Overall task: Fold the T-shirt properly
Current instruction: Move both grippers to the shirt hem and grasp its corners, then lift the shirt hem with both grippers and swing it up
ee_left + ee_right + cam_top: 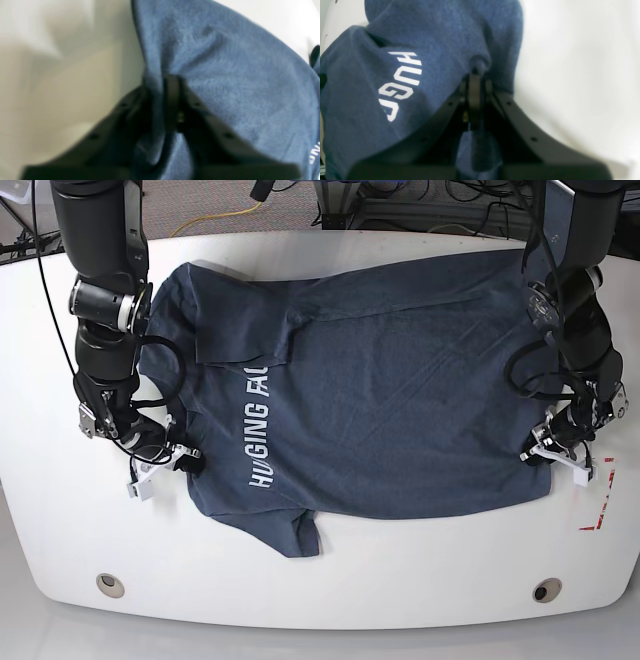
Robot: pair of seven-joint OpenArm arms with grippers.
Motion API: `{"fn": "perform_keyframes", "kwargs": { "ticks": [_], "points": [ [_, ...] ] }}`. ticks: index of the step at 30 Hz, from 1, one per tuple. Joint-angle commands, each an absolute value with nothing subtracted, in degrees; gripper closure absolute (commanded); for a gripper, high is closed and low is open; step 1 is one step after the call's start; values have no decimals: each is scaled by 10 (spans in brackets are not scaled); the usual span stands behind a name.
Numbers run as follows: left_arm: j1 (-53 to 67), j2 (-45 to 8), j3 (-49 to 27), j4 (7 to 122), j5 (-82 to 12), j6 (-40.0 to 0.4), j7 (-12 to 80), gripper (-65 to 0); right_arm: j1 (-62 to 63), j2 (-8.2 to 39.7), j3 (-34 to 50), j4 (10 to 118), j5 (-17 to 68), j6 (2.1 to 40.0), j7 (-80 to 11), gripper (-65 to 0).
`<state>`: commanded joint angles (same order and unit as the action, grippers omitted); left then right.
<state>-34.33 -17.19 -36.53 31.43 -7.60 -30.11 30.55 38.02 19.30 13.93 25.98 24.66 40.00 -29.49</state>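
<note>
On white table (330,600), both arms low, left gripper (172,82), right gripper (475,72) pinching T-shirt (400,400) edges.

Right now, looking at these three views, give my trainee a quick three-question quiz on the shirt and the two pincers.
1. True or false: the dark navy-blue cotton T-shirt lies with its white block lettering facing up.
2. Multiple choice: the left pincer is A) open above the white table, B) shut on shirt fabric, C) out of view.
3. Short answer: in the base view, which pincer grips the shirt edge nearest the lettering?

Key
1. True.
2. B; the left wrist view shows fabric pinched between its closed jaws.
3. The right pincer, on that view's left side, shut on the T-shirt beside the lettering.
</note>
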Motion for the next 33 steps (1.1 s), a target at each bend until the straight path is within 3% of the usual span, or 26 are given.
{"fn": "perform_keyframes", "kwargs": {
  "ticks": [5,12,20,33],
  "points": [
    [-343,-170,-363,335,-78,-305,308,0,347,190,139,364,247,400,-333,0],
    [-285,-136,-360,522,-78,-306,378,0,308,192,142,500,247,400,-401,0],
    [-258,-96,-360,687,-78,-306,436,0,340,207,137,508,246,400,-407,0],
    [-309,-81,-359,911,-79,-305,560,0,500,247,94,508,246,400,-466,0]
  ]
}}
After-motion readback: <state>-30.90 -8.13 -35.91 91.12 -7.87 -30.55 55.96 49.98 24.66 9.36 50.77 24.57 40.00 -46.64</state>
